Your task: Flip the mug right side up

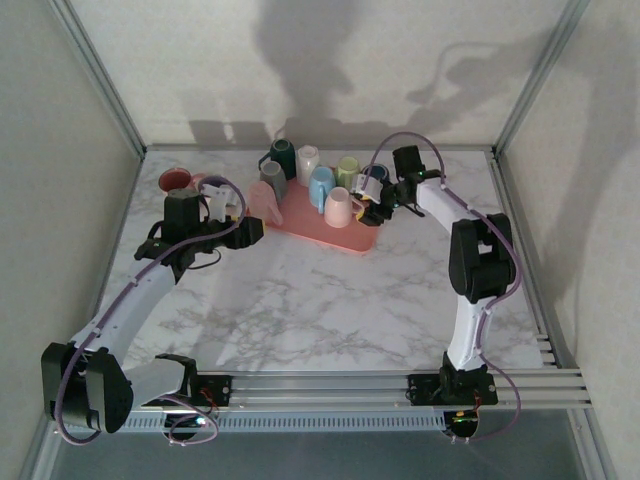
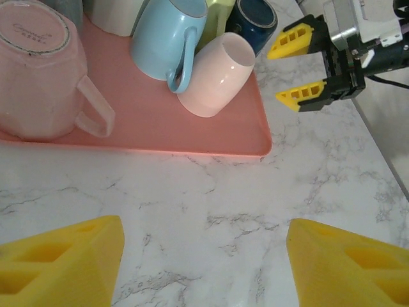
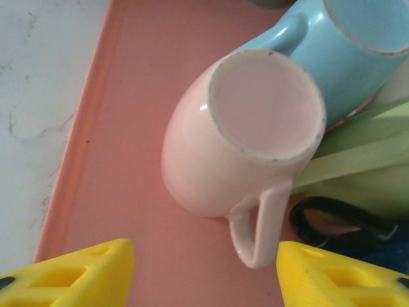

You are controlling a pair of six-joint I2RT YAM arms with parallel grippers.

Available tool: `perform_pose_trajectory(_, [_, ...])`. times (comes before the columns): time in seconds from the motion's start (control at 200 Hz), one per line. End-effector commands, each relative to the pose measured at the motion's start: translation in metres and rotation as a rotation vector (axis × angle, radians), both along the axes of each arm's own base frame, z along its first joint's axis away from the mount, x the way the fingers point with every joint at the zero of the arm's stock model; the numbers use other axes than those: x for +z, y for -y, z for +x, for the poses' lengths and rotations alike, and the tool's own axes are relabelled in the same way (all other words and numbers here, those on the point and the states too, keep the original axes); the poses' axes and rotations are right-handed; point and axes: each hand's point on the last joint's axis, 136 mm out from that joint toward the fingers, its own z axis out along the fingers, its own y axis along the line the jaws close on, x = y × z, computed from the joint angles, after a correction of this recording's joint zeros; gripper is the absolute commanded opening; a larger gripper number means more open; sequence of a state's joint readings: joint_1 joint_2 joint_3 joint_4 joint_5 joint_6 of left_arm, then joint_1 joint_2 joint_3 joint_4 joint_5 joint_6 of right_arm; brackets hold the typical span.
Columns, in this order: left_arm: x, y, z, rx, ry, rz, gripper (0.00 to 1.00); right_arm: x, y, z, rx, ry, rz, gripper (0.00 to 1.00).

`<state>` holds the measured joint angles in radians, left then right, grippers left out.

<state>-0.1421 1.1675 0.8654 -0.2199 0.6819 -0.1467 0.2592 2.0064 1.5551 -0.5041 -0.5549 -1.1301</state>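
Pale pink mug (image 3: 211, 160) is standing upside down near the right end of the tray (image 3: 128, 96), handle facing the right gripper (image 3: 204, 275). That gripper is hovering over the tray, jaws spread wide, gripping nothing. Light blue mug (image 3: 332, 57) is sitting right up against the pink one. Green mug (image 3: 358, 166) and dark blue mug (image 2: 252, 22) are crowding its handle side. Left gripper (image 2: 204, 256) is hanging over the marble table (image 2: 192, 192), jaws wide, empty. Big pink mug (image 2: 38, 77) is standing upside down at the tray's left end.
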Motion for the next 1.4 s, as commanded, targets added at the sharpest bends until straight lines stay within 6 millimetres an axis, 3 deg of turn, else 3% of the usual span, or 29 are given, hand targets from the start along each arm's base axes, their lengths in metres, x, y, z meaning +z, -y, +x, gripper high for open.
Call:
perform_pose_trajectory(0.0, [0.005,0.001,-0.002,-0.009,0.02,-0.024,0.68,-0.003,-0.005,0.012,0.05,0.032,0.017,0.6])
perform_pose_trajectory(0.275, [0.002,0.001,-0.002,-0.007,0.01,-0.021,0.67,-0.016,-0.005,0.028,0.053,0.037,-0.015,0.6])
perform_pose_trajectory(0.481, [0.003,0.002,0.0,-0.013,0.007,-0.027,0.67,-0.025,-0.009,0.024,0.066,0.01,-0.032,0.56])
perform_pose_trajectory(0.921, [0.002,0.002,-0.005,-0.017,0.008,-0.028,0.66,-0.028,-0.016,-0.004,0.063,-0.061,-0.063,0.48])
perform_pose_trajectory(1.077, [0.003,0.002,-0.005,-0.018,0.012,-0.029,0.67,-0.025,-0.02,0.0,0.005,-0.101,-0.039,0.41])
perform_pose_trajectory(1.392, [0.005,0.002,-0.005,-0.021,0.017,-0.028,0.66,-0.033,-0.026,0.005,-0.056,-0.141,-0.086,0.4])
